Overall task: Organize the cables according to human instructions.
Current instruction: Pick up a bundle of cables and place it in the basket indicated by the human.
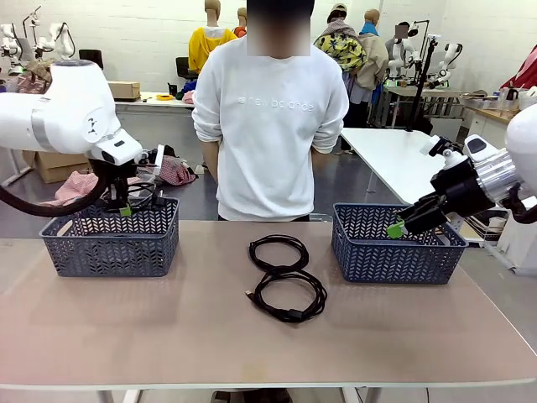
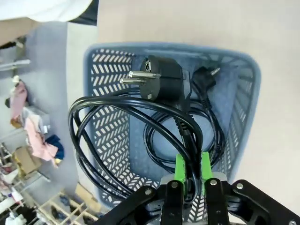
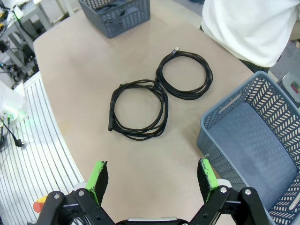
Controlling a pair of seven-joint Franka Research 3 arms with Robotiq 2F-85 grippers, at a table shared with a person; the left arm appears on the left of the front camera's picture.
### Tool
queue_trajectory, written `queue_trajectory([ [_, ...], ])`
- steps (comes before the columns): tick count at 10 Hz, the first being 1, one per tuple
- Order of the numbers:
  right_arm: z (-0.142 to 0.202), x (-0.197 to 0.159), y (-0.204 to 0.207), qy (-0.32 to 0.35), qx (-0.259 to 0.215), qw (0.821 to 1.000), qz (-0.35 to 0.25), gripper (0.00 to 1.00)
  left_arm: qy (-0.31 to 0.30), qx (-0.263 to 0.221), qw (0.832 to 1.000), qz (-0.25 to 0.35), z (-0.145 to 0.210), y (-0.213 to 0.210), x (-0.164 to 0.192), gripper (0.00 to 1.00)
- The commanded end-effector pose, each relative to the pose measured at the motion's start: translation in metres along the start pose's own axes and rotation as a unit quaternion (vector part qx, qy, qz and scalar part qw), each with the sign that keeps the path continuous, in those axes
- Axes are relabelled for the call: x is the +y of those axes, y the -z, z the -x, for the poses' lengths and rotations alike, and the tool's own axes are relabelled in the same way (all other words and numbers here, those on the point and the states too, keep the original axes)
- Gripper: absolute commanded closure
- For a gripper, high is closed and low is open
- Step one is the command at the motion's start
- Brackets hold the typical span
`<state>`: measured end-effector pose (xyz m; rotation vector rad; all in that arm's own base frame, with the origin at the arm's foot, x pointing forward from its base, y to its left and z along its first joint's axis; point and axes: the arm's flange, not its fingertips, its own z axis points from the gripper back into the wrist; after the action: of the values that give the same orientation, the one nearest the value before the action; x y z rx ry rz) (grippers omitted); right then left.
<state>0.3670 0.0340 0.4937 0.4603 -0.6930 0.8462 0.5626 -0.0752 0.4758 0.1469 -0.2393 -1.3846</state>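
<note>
Left gripper pinches a power cord above the left-of-frame basket, another cable already inside. Two coils wait mid-frame; right gripper spread wide, empty.

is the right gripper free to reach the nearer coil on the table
likely yes: the right gripper is open and empty, and the nearer coil lies bare on the table, nothing over it

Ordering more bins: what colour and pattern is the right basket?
The basket is blue-grey with herringbone slots; front view.

Bright, even indoor light, soft shadows, sharp focus; wrist views bend edges
</note>
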Motion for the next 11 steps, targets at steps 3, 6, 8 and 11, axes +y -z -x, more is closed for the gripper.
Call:
queue_trajectory([
  [3, 0.0, -0.003, 0.002, -0.008, -0.015, 1.0, -0.008, 0.0, -0.029, 0.008, 1.0, -0.006, 0.005, 0.018, 0.009, 1.0],
  [6, 0.0, -0.003, 0.002, -0.008, -0.015, 1.0, -0.008, 0.0, -0.037, 0.008, 0.999, -0.008, 0.005, 0.023, 0.013, 1.0],
  [8, 0.0, -0.003, 0.002, -0.008, -0.015, 1.0, -0.008, 0.0, -0.044, 0.005, 0.999, -0.005, 0.005, 0.026, 0.014, 0.66],
  [11, 0.0, -0.003, 0.002, -0.008, -0.015, 1.0, -0.008, 0.0, -0.047, 0.004, 0.999, -0.003, 0.007, 0.024, 0.014, 0.42],
])
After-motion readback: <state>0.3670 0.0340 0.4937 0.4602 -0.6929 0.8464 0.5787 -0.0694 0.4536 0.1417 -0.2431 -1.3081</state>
